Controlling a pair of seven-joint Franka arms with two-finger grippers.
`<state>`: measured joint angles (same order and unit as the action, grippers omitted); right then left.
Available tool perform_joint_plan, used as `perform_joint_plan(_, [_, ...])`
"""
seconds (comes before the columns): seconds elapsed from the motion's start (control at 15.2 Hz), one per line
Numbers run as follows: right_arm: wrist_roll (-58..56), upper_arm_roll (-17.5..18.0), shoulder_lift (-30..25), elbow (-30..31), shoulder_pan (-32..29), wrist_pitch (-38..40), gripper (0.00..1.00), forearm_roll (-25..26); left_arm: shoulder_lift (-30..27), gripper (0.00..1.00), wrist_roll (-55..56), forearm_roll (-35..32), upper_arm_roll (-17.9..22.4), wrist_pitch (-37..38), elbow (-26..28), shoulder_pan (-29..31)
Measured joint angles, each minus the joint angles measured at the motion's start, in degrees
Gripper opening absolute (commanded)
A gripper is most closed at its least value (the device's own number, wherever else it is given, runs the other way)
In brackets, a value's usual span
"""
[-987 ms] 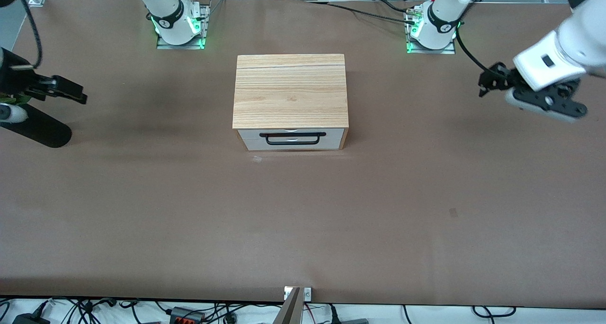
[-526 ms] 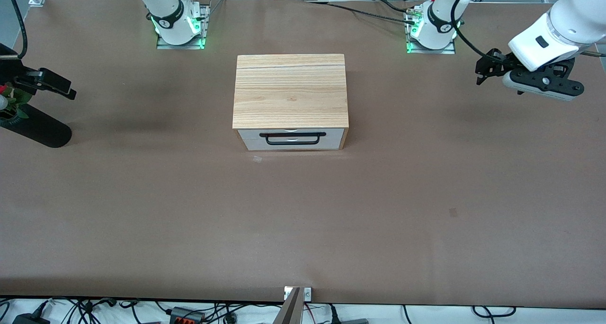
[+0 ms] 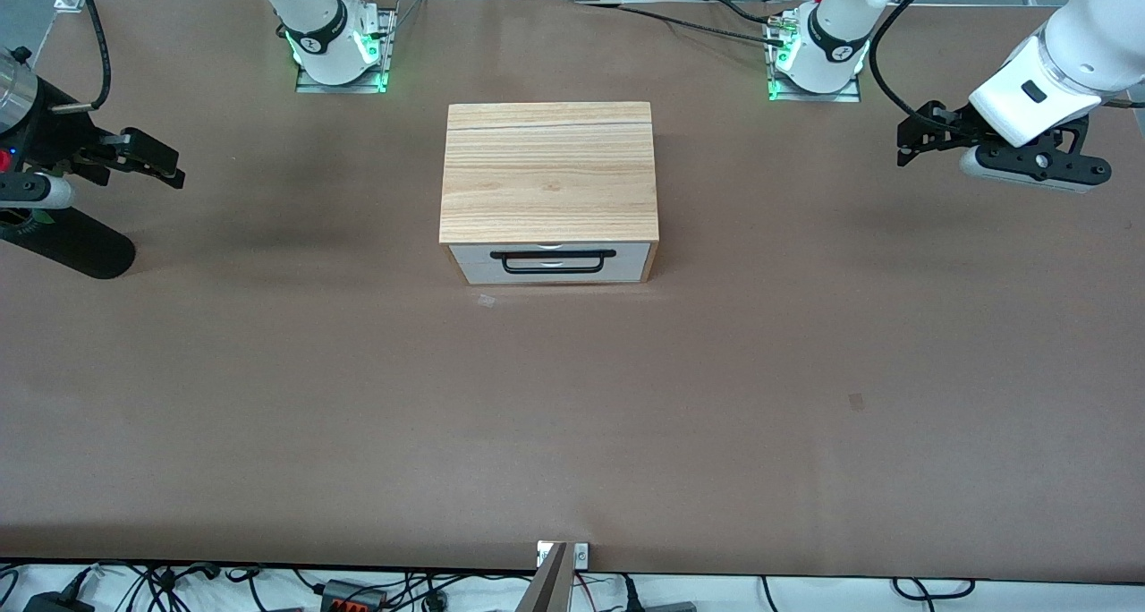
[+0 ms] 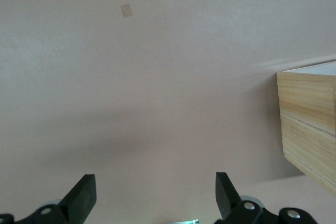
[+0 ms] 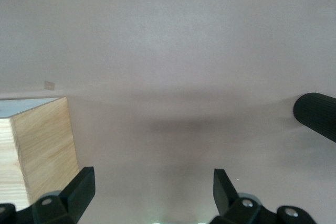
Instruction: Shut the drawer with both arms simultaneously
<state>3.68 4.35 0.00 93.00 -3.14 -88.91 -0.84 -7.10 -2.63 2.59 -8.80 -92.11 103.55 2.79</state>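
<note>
Front view: the cabinet [image 3: 549,172] stands mid-counter [image 3: 572,415], its drawer [image 3: 553,262] with black handle [image 3: 553,262] facing the camera and seemingly pushed home. Both grippers hover well apart from it, left gripper [image 3: 914,140] and right gripper [image 3: 161,165] over opposite counter ends. Left wrist view: jaws apart above bare counter. Right wrist view: jaws apart likewise. Judging so, only retreat remains.

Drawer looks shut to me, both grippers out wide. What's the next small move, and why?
Probably none beyond parking. The drawer front sits flush in the cabinet, and the left gripper and right gripper hang open over bare table, well apart from it.
</note>
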Motion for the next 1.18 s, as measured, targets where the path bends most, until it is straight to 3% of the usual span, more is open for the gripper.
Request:
perform_joint_plan(0.46, [-0.08,-2.09,0.0,0.0,0.26,0.13,1.0,0.0,0.15,1.0,0.07,0.06,-0.01,0.12,-0.14,-0.01])
perform_joint_plan(1.18, [-0.08,-2.06,-0.01,0.0,1.11,0.82,1.0,-0.01,0.18,1.0,0.1,0.07,-0.01,0.15,-0.19,-0.01])
